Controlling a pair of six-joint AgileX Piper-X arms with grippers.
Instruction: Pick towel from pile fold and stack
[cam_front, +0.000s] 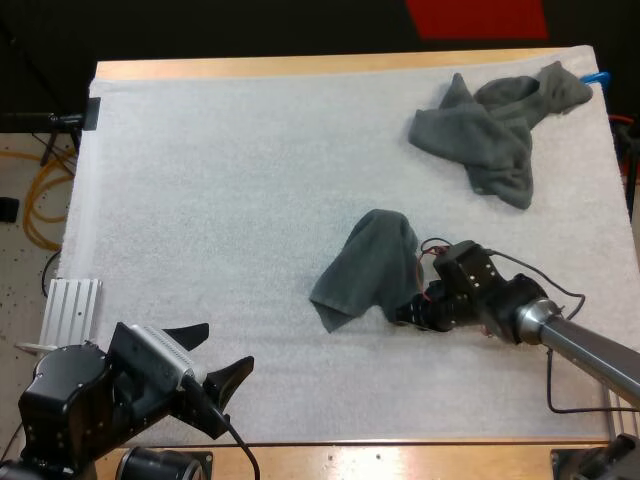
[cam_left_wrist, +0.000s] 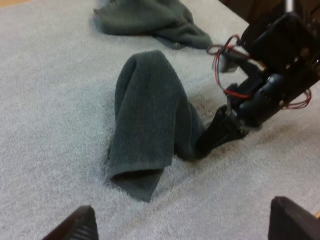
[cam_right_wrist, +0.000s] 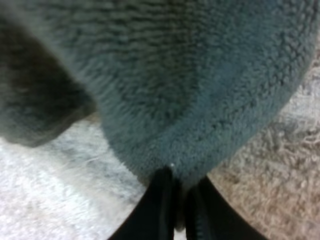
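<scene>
A dark grey-green towel (cam_front: 368, 265) stands bunched up near the middle of the white mat, one corner trailing toward the front. My right gripper (cam_front: 398, 312) is low at its right side, shut on the towel's edge (cam_right_wrist: 175, 175); the fingers (cam_right_wrist: 161, 200) pinch the cloth between them. The left wrist view looks across at the same towel (cam_left_wrist: 147, 125) with the right gripper (cam_left_wrist: 212, 140) biting its lower right edge. My left gripper (cam_front: 215, 360) hovers open over the mat's front left, well clear of the towel. A crumpled pile of towels (cam_front: 500, 125) lies at the far right.
A ribbed metal rail lies along the mat's left edge. Yellow cords lie on the floor to the left. Bare mat (cam_front: 220, 180) spreads across the left and middle.
</scene>
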